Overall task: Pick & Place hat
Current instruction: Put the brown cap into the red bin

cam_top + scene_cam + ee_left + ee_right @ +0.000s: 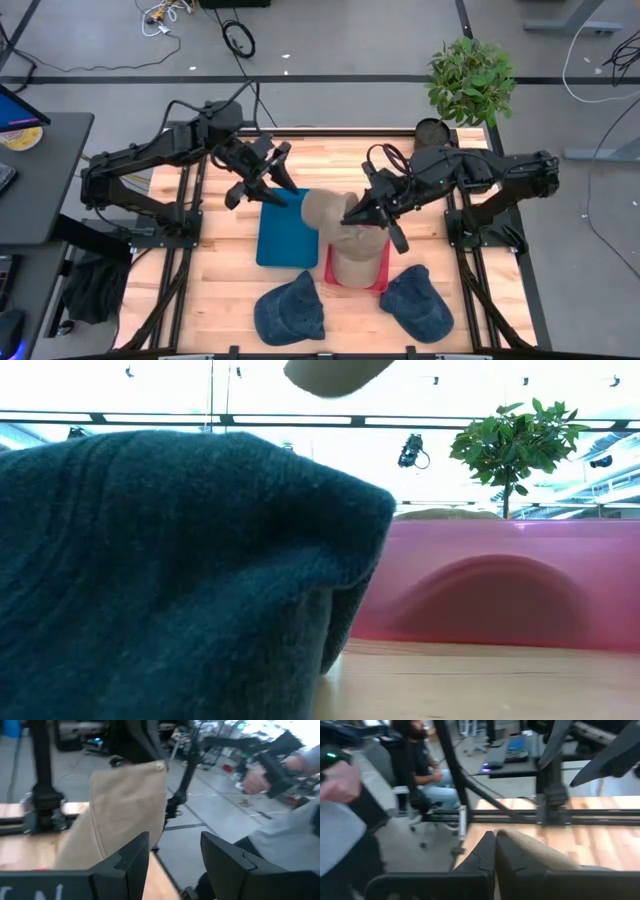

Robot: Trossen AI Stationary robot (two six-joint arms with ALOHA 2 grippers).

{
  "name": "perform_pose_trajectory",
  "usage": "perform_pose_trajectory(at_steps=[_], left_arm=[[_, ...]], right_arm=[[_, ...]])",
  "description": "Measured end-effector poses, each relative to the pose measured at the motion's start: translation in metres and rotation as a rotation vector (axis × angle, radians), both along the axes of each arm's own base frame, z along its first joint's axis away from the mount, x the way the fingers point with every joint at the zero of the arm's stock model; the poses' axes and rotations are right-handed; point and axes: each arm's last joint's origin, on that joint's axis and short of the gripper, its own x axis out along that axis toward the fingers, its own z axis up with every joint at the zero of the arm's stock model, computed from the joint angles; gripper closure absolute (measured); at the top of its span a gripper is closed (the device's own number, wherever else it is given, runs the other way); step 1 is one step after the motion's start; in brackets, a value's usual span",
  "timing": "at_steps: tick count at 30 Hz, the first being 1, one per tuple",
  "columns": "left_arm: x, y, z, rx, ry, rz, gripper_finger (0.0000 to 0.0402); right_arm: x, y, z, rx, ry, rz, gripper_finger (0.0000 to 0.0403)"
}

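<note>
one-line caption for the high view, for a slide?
Right gripper shut on the tan hat above the red bin; left gripper open over the blue bin.

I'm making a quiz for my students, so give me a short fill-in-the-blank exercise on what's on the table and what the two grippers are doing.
1. The right gripper is shut on the ____ hat.
2. That hat hangs over a ____ bin.
3. ____ dark blue hats lie near the table's front edge.
4. The left gripper, open, hovers by the ____ bin.

Missing words: tan; red; Two; blue
</note>
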Motion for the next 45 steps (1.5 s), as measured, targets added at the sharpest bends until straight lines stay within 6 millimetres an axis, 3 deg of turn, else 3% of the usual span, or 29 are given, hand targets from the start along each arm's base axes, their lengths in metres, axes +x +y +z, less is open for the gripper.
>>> perform_pose_trajectory(at_steps=[6, 12, 16, 23, 30, 35, 45], left_arm=[[0.011, 0.006, -0.011, -0.046, 0.088, 0.057, 0.022], [0.014, 0.005, -0.034, -0.079, 0.313, 0.092, 0.022], [0.019, 0.005, -0.037, -0.167, 0.363, 0.076, 0.022], [0.055, -0.001, -0.054, -0.36, 0.453, -0.112, 0.022], [0.08, -0.007, -0.074, -0.379, 0.487, -0.153, 0.022], [0.076, 0.0, -0.072, -0.387, 0.482, -0.146, 0.022], [0.041, 0.028, -0.038, -0.384, 0.359, -0.056, 0.022]], right_arm=[[0.002, -0.008, 0.002, 0.031, -0.013, 0.058, 0.0402], [0.004, -0.01, 0.011, 0.023, -0.122, 0.116, 0.0403], [0.002, -0.012, 0.019, -0.019, -0.207, 0.14, 0.0403], [0.0, -0.022, 0.021, -0.142, -0.255, 0.081, 0.0403], [-0.004, -0.03, 0.024, -0.169, -0.271, 0.067, 0.0403], [-0.007, -0.03, 0.027, -0.173, -0.284, 0.067, 0.0403], [-0.007, -0.03, 0.026, -0.157, -0.275, 0.089, 0.0403]])
